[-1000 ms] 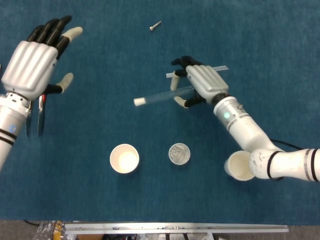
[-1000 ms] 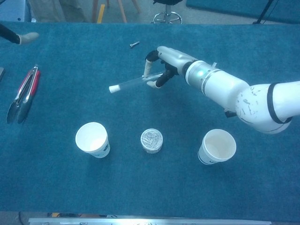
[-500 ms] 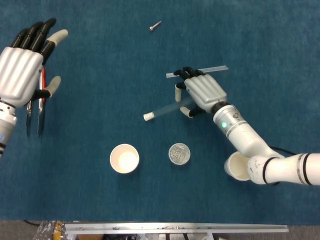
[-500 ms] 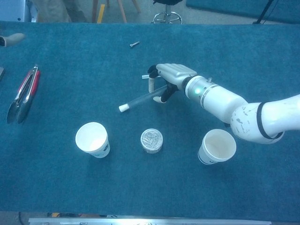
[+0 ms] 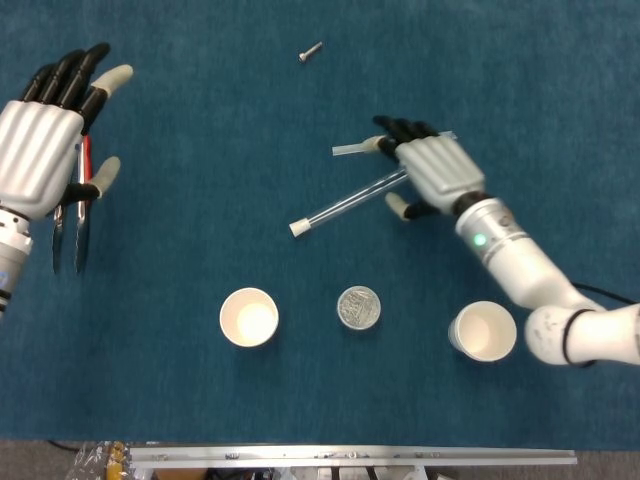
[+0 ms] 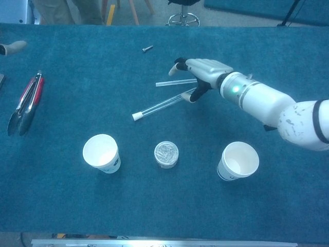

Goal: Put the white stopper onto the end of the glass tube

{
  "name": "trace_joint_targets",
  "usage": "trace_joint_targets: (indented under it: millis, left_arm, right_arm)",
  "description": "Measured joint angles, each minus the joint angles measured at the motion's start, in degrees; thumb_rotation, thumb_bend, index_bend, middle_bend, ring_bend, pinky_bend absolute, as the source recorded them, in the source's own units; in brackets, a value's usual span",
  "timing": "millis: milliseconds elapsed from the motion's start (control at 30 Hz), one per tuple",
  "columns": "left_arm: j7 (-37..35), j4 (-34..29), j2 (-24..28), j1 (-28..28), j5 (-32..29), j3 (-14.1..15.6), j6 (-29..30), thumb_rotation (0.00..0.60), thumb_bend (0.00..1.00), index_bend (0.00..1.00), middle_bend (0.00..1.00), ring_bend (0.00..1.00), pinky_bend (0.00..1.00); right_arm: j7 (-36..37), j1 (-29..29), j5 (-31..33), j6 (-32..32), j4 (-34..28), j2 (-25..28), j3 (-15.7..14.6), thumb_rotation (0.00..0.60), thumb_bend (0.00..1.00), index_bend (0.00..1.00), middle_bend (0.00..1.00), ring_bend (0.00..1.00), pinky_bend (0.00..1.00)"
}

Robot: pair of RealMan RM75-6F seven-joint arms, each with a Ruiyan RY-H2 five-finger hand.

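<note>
Blue table (image 5: 200, 150) is seen bearing the glass tube (image 5: 350, 200), white stopper (image 5: 297, 229) fitted, beside the empty, spread-fingered right hand (image 5: 437, 170); the left hand (image 5: 45, 140) is likewise splayed.

right hand (image 5: 436, 170) let go, fingers spread — glass tube (image 5: 350, 201) now on table

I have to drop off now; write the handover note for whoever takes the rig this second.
Right hand: open, fingers spread above the far end of the glass tube, holding nothing.
Left hand: open, raised above the tongs, holding nothing.
Glass tube lies on the table; the white stopper is on its near end.
Done: stopper fitted, tube set down.
Left: nothing apparent beyond pulling the right hand clear.
</note>
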Motion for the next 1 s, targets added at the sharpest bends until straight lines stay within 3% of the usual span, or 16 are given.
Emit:
trace_joint_targets:
  millis: [367,600,800,1000]
  left_arm:
    - [0.14,6.19,-1.77,3.18,1.31,0.93,3.38,0.600,0.33,0.09,0.01,0.00,0.05]
    - [-0.68,11.89,-3.00,6.22,-0.38,1.31,5.55,0.600,0.33,0.09,0.01,0.00,0.05]
    - [-2.26,15.48,-4.18,8.92,-1.19,1.44,7.56,0.600,0.33,0.09,0.01,0.00,0.05]
    - [-2.88,15.71,-4.55,10.98,-0.75,1.53,9.59,0.600,0.33,0.10,0.01,0.00,0.05]
  right_arm:
    - [3.70,-10.46,-6.01,11.62,-9.14,13.42,-2.48,0.600,0.36,0.23,0.06,0.00,0.09]
    - [6.73,-19.59,-13.29,21.10,-15.60,22.51,-5.49,0.600,0.36,0.23,0.06,0.00,0.09]
    - [8.13,-25.94,-19.08,28.13,-18.57,26.68,-7.42,0.600,0.35,0.23,0.06,0.00,0.09]
    - [9.70,-30.13,-23.13,31.29,-20.75,30.11,-8.27,0.600,0.35,0.23,0.06,0.00,0.09]
